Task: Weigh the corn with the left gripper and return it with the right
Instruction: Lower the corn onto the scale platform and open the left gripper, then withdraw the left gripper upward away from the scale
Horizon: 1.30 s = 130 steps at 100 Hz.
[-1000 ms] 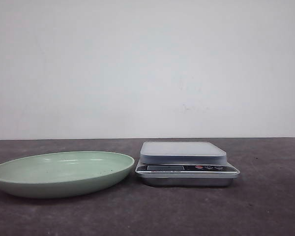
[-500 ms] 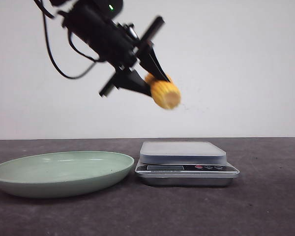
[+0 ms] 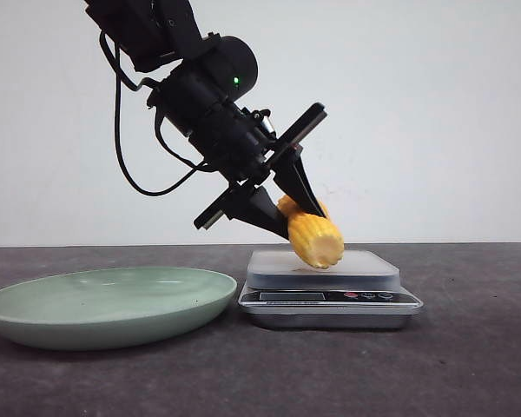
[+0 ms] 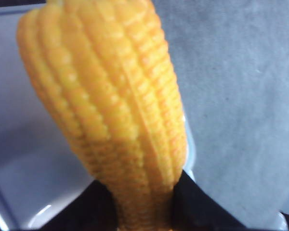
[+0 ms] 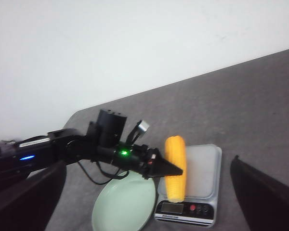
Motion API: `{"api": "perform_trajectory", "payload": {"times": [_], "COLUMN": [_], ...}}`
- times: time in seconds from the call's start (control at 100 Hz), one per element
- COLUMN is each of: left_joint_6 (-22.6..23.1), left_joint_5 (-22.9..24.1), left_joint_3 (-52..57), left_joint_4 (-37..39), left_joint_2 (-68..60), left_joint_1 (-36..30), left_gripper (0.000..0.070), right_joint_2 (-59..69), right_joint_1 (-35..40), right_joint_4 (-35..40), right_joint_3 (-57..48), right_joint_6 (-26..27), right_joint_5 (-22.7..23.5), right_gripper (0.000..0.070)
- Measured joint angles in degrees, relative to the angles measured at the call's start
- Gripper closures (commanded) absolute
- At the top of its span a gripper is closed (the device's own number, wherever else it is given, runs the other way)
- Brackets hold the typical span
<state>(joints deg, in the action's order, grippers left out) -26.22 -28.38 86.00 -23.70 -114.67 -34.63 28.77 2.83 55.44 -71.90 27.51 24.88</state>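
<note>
A: Front view, item one?
B: Left hand (image 3: pixel 297 228), black, angled down from the upper left, clamped on the corn (image 3: pixel 313 236). The cob's free end hangs low over the scale (image 3: pixel 330 295), at the middle of its platform; whether it touches cannot be told.

A: Other items there?
B: Green plate (image 3: pixel 104 306) on the dark bench (image 3: pixel 469 365), just left of the scale.

A: Left wrist view?
B: Corn (image 4: pixel 111 110) fills the picture, ridged rows of kernels, its base pinched between two black fingers (image 4: pixel 195 207). Pale scale platform (image 4: pixel 29 183) behind it.

A: Right wrist view?
B: Seen from high up and well apart: left hand (image 5: pixel 171 169) gripping the corn (image 5: pixel 175 167) above the scale (image 5: pixel 202 180), plate (image 5: pixel 125 207) beside it. Right hand: dark finger (image 5: pixel 265 202) at each lower corner, spread wide, nothing between them.
</note>
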Motion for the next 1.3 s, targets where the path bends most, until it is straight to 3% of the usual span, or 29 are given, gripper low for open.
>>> {"api": "perform_trajectory", "payload": {"times": [0.21, 0.26, 0.37, 0.44, 0.74, 0.88, 1.3], "left_joint_6": [0.1, 0.3, 0.3, 0.5, 0.9, 1.0, 1.2], "left_joint_5": [0.4, 0.4, 0.4, 0.4, 0.4, 0.2, 0.6], "left_joint_3": [0.0, 0.0, 0.0, 0.0, 0.0, 0.1, 4.8], "left_joint_4": [-0.2, -0.5, -1.1, -1.1, -0.7, -0.5, -3.2], "left_joint_2": [0.0, 0.0, 0.0, 0.0, 0.0, 0.0, 0.0], "left_joint_1": [0.0, 0.0, 0.0, 0.0, 0.0, 0.0, 0.5], "left_gripper": [0.0638, 0.0553, 0.0289, 0.0222, 0.0204, 0.0000, 0.0000], "right_joint_2": [0.0, 0.0, 0.0, 0.0, 0.0, 0.0, 0.0], "right_joint_1": [0.0, 0.0, 0.0, 0.0, 0.0, 0.0, 0.0], "right_joint_4": [0.0, 0.0, 0.0, 0.0, 0.0, 0.0, 0.0], "right_joint_3": [0.0, 0.0, 0.0, 0.0, 0.0, 0.0, 0.0], "right_joint_6": [1.4, 1.5, 1.5, 1.5, 1.5, 1.5, 0.8], "right_joint_5": [0.6, 0.5, 0.5, 0.4, 0.4, 0.4, -1.0], "right_gripper": [0.0000, 0.0000, 0.0000, 0.0000, 0.0000, 0.0000, 0.0000]}}
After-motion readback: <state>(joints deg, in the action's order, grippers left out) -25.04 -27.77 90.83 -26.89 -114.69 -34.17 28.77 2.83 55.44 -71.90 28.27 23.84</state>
